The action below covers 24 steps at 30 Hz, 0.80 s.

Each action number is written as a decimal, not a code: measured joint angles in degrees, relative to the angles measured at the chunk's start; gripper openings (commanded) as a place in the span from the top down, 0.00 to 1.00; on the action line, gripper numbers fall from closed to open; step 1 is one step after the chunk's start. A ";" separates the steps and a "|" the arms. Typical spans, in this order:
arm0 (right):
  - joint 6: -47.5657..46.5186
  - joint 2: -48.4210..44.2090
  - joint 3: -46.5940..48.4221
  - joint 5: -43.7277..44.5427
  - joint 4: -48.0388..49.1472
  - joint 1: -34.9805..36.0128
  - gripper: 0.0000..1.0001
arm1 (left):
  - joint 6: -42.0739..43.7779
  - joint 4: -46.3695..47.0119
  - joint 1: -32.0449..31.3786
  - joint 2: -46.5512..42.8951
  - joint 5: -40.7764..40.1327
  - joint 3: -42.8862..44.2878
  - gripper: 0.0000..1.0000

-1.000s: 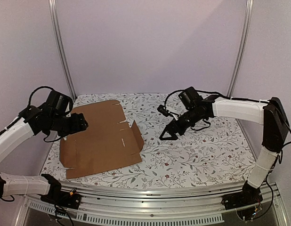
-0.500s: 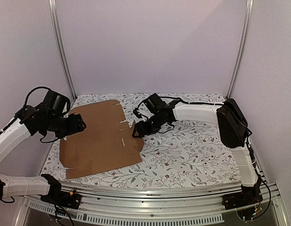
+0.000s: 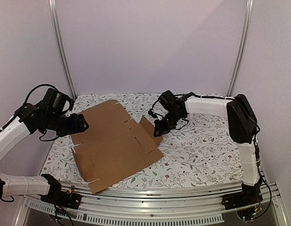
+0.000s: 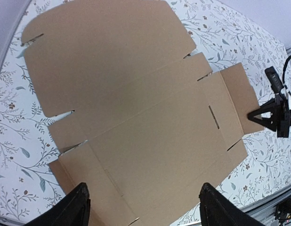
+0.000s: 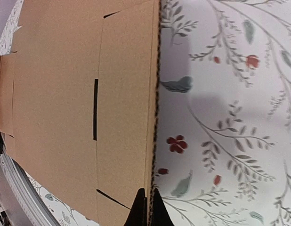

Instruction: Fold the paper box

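Brown, flat on the bench (image 3: 206, 150), the paper box (image 3: 119, 143) has just been clamped at its right flap by the right end effector (image 3: 157, 133) and dragged centreward for folding, left end effector (image 3: 82, 123) held apart.

The flat brown cardboard sheet (image 3: 117, 143) is matt and finely grainy, its cut edge corrugated. The white floral-printed surface (image 3: 202, 150) looks smooth and matt.
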 measured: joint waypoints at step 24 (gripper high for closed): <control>-31.45 -38.53 -12.72 -9.05 -19.43 -20.92 0.37 | 53.75 7.10 -17.40 13.20 6.36 5.40 0.20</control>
